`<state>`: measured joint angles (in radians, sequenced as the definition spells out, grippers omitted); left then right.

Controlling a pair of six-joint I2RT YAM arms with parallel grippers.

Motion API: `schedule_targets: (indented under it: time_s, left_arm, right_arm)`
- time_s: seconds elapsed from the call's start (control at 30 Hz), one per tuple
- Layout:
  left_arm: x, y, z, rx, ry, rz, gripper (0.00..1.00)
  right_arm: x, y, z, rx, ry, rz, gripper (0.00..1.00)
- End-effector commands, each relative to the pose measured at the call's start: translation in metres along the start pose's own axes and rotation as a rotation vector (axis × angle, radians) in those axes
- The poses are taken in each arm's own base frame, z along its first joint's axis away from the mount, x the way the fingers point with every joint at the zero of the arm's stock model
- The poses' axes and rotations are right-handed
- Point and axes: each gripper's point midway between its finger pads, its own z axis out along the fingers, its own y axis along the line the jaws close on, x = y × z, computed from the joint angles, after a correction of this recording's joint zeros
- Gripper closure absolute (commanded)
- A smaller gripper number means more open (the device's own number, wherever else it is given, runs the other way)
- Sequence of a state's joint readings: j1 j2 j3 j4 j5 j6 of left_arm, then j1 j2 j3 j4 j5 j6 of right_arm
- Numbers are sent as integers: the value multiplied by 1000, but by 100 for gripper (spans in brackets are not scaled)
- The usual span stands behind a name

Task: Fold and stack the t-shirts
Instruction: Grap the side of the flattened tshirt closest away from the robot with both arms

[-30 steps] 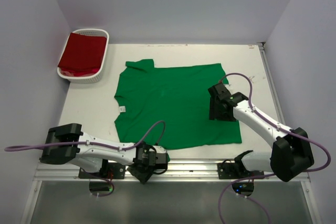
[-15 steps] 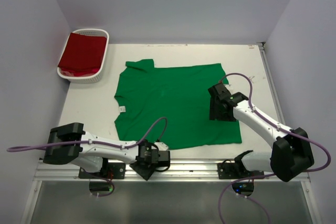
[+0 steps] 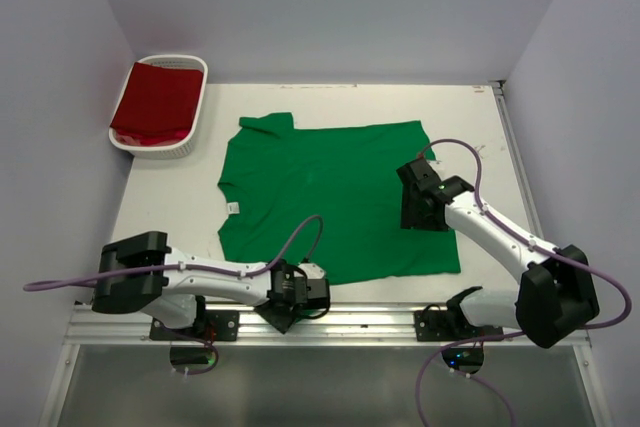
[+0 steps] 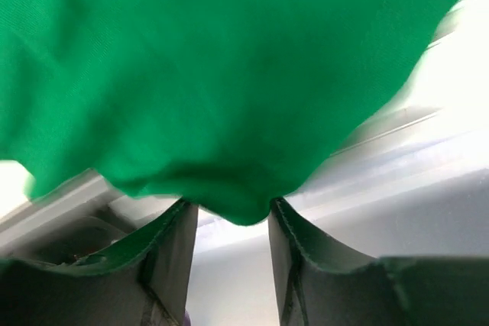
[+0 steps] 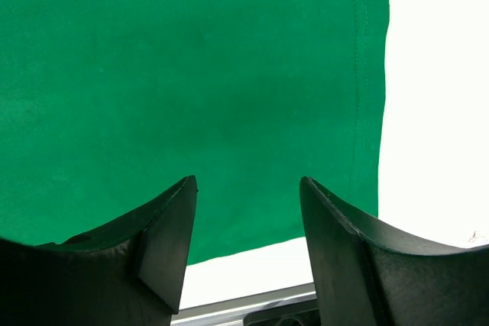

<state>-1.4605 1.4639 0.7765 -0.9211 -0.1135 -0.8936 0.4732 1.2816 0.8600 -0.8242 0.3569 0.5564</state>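
White tabletop (image 3: 160, 217), green t-shirt (image 3: 330, 197) spread flat. Left end effector (image 4: 227, 210) at near edge: straddles its hem, grip unclear. Right end effector (image 5: 248, 185): open over its right side.

The left pincer (image 3: 298, 295) has slid rightward along the near edge of the bench (image 3: 160, 217) and has come in under the near hem of the green t-shirt (image 3: 330, 197). Its purple cable (image 3: 303, 237) has swung right with it, further over the cloth.
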Motion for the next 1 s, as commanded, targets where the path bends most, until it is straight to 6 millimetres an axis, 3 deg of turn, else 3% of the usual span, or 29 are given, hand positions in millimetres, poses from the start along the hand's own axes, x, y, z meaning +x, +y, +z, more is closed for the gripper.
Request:
schedule_targets:
  time_s: [0.0,0.27,0.43,0.57,0.7,0.97]
  left_arm:
    - [-27,21,26,-129,-126,-5,56]
    - [-30,31,25,-179,-128,-34,78]
    - [-34,36,14,-213,-142,-64,100]
    - [-38,36,2,-220,-161,-95,100]
    - [-43,34,-7,-205,-185,-109,82]
    - [-45,24,-22,-179,-190,-100,69]
  right_arm:
    - [-12,1,-10,-13,-48,15,40]
    - [-12,0,-9,-14,-54,15,53]
    - [-14,0,-12,-17,-67,23,62]
    - [-14,-1,-13,-15,-72,28,60]
    - [-15,-2,-13,-11,-71,28,53]
    - [-13,-2,-11,-6,-66,24,52]
